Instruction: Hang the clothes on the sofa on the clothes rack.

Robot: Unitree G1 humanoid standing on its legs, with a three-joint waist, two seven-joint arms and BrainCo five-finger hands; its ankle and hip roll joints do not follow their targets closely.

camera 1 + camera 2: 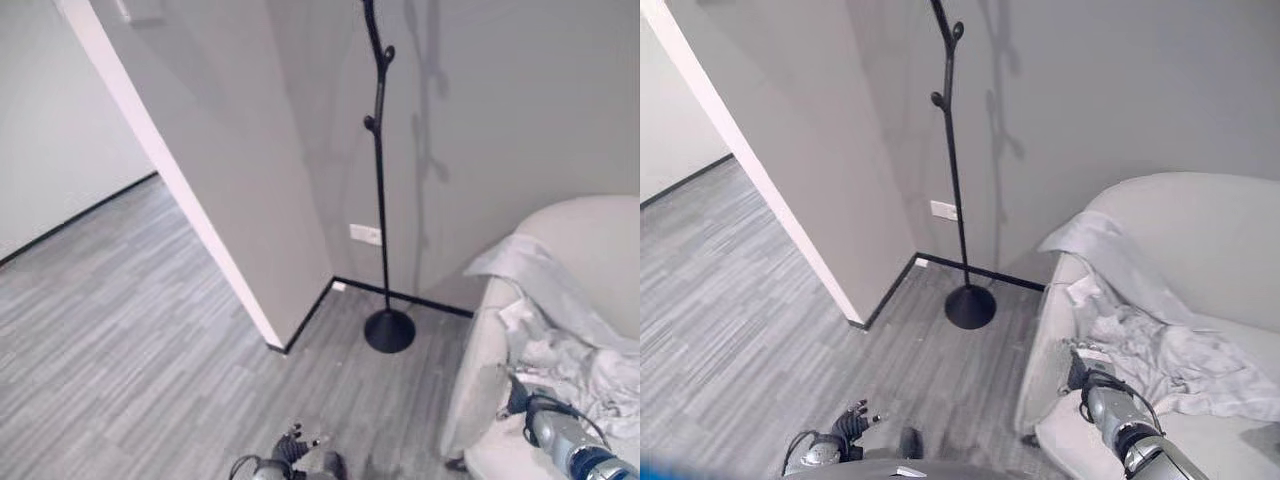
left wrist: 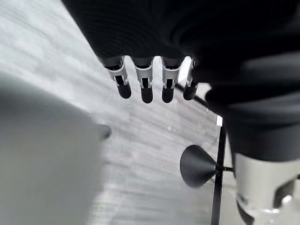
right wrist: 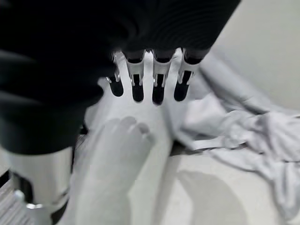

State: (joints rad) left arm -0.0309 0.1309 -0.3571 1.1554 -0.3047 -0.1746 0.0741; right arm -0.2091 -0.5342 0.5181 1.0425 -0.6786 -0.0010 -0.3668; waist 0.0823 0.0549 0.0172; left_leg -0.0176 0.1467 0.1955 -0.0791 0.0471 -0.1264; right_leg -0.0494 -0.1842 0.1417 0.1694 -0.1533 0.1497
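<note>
One pale grey garment (image 1: pixel 1160 345) is seen crumpled on the light sofa (image 1: pixel 1230 235) at the right of the scene, part of it draped over the sofa's near arm and the rest spread across the seat. The black clothes rack (image 1: pixel 380 150) is stood well apart from it, further left and against the far wall, its round base (image 1: pixel 389 330) resting on the grey plank floor (image 1: pixel 120 330) beside a wall corner (image 1: pixel 270 250) edged with dark skirting. A white socket (image 1: pixel 366 234) is set low on the wall just left of the pole. The right hand (image 3: pixel 150 84) is held above the sofa arm, near the cloth but apart from it; its fingers (image 3: pixel 137 89) are seen side by side, loosely extended and gripping nothing. The left hand (image 2: pixel 150 86) is hung low above the floor at the near edge of the scene, its fingers (image 2: pixel 146 91) likewise relaxed in a row and clasped on nothing, with the rack's base seen beyond them.
</note>
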